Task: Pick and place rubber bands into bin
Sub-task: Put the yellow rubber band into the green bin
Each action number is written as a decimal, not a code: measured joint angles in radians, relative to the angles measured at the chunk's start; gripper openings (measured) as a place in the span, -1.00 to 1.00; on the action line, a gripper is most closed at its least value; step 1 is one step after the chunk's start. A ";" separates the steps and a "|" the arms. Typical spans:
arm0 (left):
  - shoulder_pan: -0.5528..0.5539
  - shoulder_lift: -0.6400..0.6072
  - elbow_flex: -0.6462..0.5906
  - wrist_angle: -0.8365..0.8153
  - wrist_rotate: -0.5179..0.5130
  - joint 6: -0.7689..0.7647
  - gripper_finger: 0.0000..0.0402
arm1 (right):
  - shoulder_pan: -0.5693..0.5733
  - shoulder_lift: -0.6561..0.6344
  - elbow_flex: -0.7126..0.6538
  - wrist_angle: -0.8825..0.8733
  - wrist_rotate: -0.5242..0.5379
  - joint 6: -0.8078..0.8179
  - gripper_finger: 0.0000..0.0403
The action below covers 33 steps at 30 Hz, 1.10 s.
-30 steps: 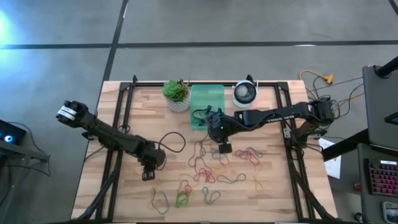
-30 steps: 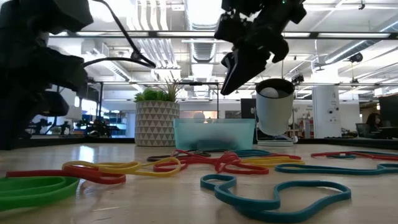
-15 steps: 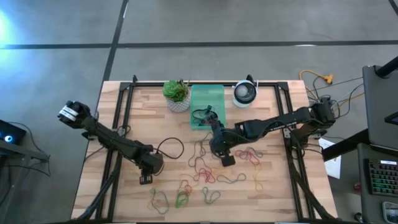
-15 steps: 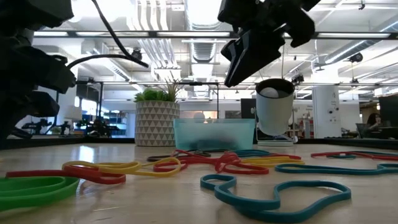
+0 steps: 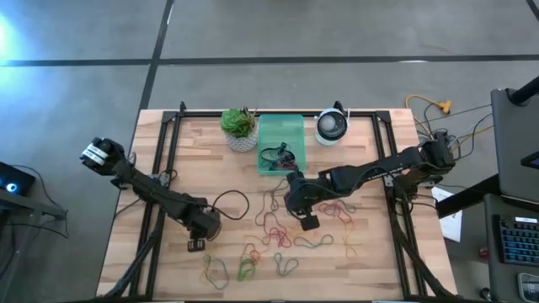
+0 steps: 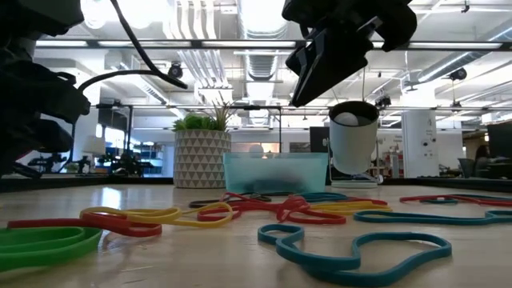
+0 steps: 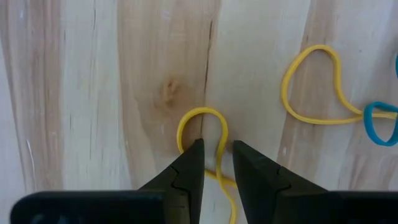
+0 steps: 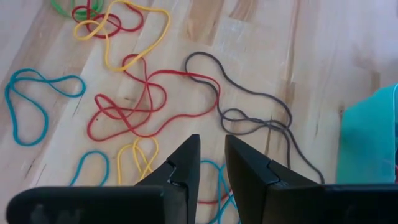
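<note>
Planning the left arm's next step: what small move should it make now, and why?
Probably lower the left gripper straight down and close: its fingers already straddle a strand of the yellow rubber band on the wooden table, with nothing held yet.

Light wood-plank table (image 5: 168, 168) with black frame rails. On it: loose rubber bands (image 5: 278, 231) in red, yellow, green, blue and grey scattered over the middle and front; mint-green bin (image 5: 280, 135) at the back, between potted plant (image 5: 239, 128) and round white device (image 5: 331, 127); black cable (image 5: 236, 195).
</note>
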 joint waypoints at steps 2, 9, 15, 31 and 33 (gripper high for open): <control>0.000 0.000 0.000 0.000 0.000 0.000 -0.65 | 0.000 0.000 0.000 0.002 0.001 0.002 -0.65; 0.000 0.005 -0.003 -0.001 0.003 0.001 -0.65 | 0.002 0.000 -0.003 0.016 0.001 0.019 -0.66; 0.000 0.006 -0.004 -0.002 0.003 0.001 -0.66 | 0.002 0.000 -0.004 0.016 0.001 0.021 -0.66; -0.001 0.006 0.007 -0.004 0.014 0.002 -0.99 | 0.002 0.000 -0.005 0.019 0.000 0.021 -0.68; -0.001 0.003 0.022 -0.011 0.008 0.007 -0.99 | 0.002 0.000 -0.005 0.019 0.000 0.021 -0.69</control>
